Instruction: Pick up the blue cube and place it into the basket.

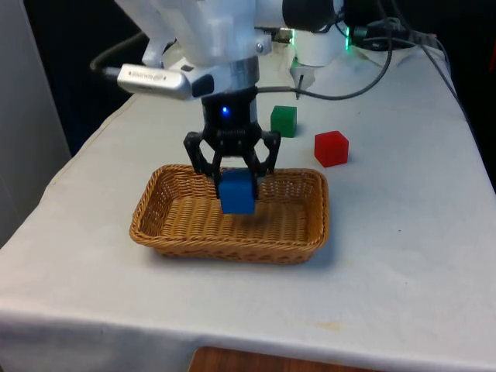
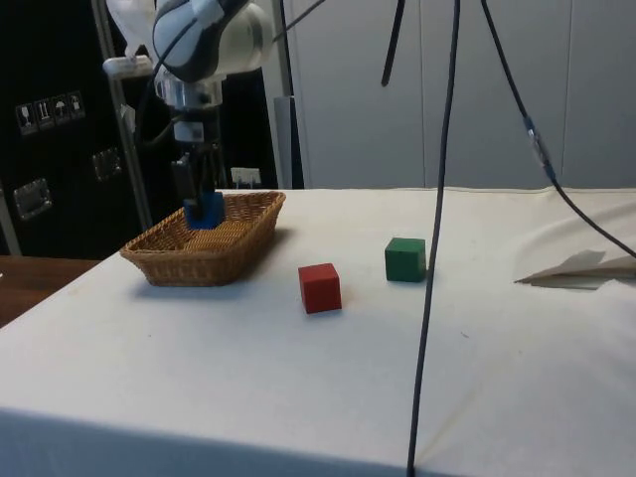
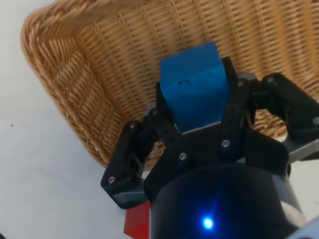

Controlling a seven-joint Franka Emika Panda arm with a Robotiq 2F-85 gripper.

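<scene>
Blue cube (image 1: 236, 193) is clamped between the black gripper (image 1: 235, 180) fingers, above the middle of the wicker basket (image 1: 166, 232), near its far wall. Green cube (image 1: 284, 121) and red cube (image 1: 332, 148) stand on the table (image 1: 403, 256) behind the basket's far right corner. No readable writing on them.

My fingers (image 3: 169, 124) cover the blue cube's (image 3: 192, 87) flanks, the basket (image 3: 60, 69) runs past the wrist picture's edge, and my gripper (image 1: 234, 172) hides some far rim.
</scene>
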